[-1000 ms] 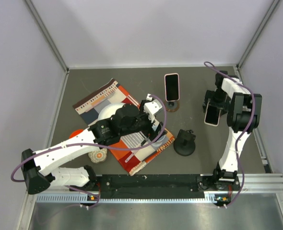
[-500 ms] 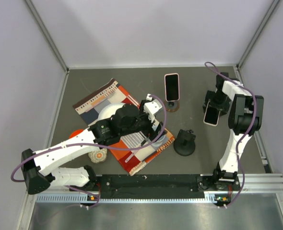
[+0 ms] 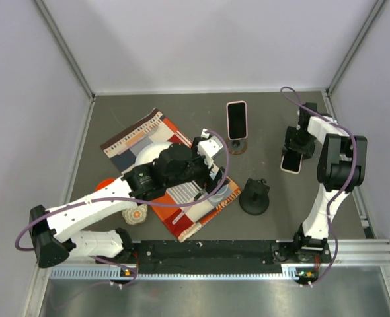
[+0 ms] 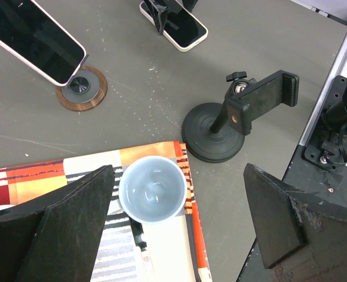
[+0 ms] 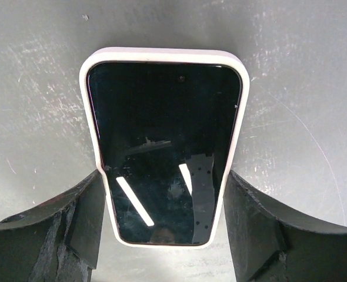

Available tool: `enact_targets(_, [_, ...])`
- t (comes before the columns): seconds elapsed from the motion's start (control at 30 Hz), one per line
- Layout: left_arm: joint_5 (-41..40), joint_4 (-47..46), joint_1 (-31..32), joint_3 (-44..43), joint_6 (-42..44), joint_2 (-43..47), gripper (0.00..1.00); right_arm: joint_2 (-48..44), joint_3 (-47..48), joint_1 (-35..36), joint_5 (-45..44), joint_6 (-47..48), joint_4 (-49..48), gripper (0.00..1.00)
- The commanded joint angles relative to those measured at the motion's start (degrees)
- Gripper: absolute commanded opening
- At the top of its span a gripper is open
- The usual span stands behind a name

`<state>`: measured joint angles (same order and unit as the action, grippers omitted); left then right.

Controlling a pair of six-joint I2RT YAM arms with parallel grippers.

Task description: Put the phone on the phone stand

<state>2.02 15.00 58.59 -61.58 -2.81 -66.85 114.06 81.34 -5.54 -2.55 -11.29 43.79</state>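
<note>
I read the phone (image 5: 167,153) as glossy glass in a smooth pale case, lying on a matt, scuffed grey table (image 5: 38,88). The phone stand (image 4: 212,144) looks like matt black plastic. The striped mat (image 4: 167,247) is probably woven cloth, and the cup (image 4: 152,189) is glossy.

White-shelled arms (image 3: 89,205) with black joints are carrying looped purple cables (image 3: 18,238). The left pincer (image 4: 177,171) is showing black wedge-shaped fingers (image 4: 56,229).

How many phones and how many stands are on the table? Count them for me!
Phones: 2
Black clamp stands: 1
Round brown stands: 1
Total: 4
</note>
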Motion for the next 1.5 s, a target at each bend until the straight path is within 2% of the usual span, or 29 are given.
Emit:
enact_targets(0.0, [-1.1, -2.3, -0.1, 0.0, 0.3, 0.8, 0.96, -1.2, -5.5, -0.1, 2.2, 2.5, -5.9, 0.00])
enact_targets(0.73, [-1.5, -2.9, -0.3, 0.4, 0.1, 0.2, 0.96, -12.2, -9.5, -1.0, 5.8, 1.5, -11.4, 0.00])
enact_targets(1.07, [-4.6, -3.1, -0.8, 0.6, 1.0, 2.2, 0.96, -22.8, -16.4, -1.5, 8.3, 0.0, -22.9, 0.00])
enact_targets(1.13, [-4.7, -3.1, -0.9, 0.3, 0.9, 2.4, 0.96, -24.9, -18.5, -1.5, 11.2, -0.2, -26.5, 0.00])
enact_targets(1.23, [-2.7, -3.0, -2.8, -0.7, -0.8, 3.0, 0.96, -29.8, -22.1, -1.5, 14.7, -1.6, -32.3, 0.00])
enact_targets(1.37, [9.3, -3.1, -10.3, -3.6, -8.1, 3.5, 0.96, -37.5, -25.5, -1.5, 18.4, -3.8, -37.9, 0.00])
enact_targets(1.47, [13.6, -4.6, -13.4, -5.0, -11.6, 3.1, 0.95, -42.8, -26.8, -1.5, 21.7, -6.7, -41.9, 0.00])
